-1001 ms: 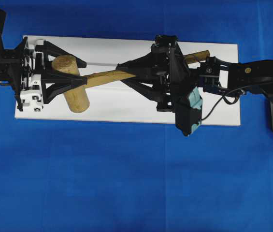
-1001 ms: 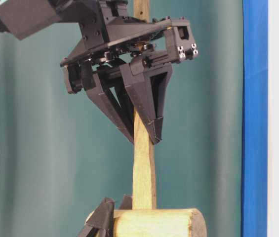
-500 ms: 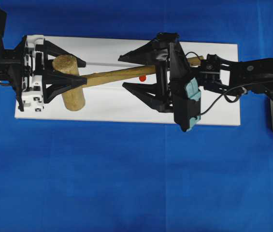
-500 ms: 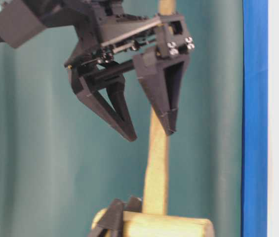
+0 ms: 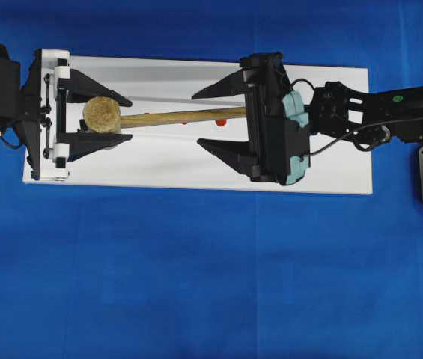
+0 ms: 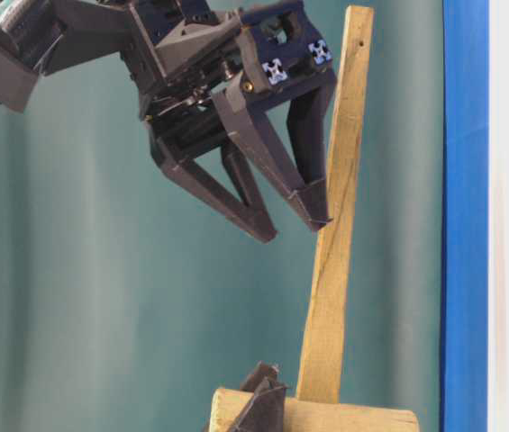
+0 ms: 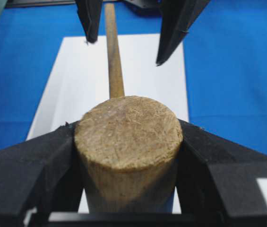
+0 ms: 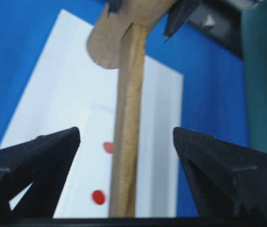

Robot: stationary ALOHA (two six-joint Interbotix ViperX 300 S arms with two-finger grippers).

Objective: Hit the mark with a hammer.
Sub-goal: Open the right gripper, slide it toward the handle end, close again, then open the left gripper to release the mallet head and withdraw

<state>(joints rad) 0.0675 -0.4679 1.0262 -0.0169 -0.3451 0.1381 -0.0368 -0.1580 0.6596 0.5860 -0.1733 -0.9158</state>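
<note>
Your left gripper [image 5: 95,114] clamps the head of the hammer [image 5: 162,117] above the white board [image 5: 331,161], handle lying below the spread, empty fingers of your right gripper [image 5: 215,118]; the red marks [image 8: 98,196] remain unstruck.

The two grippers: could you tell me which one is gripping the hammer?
The left gripper, clamped on the hammer head. The right gripper stands wide open above the handle, not touching it.
</note>
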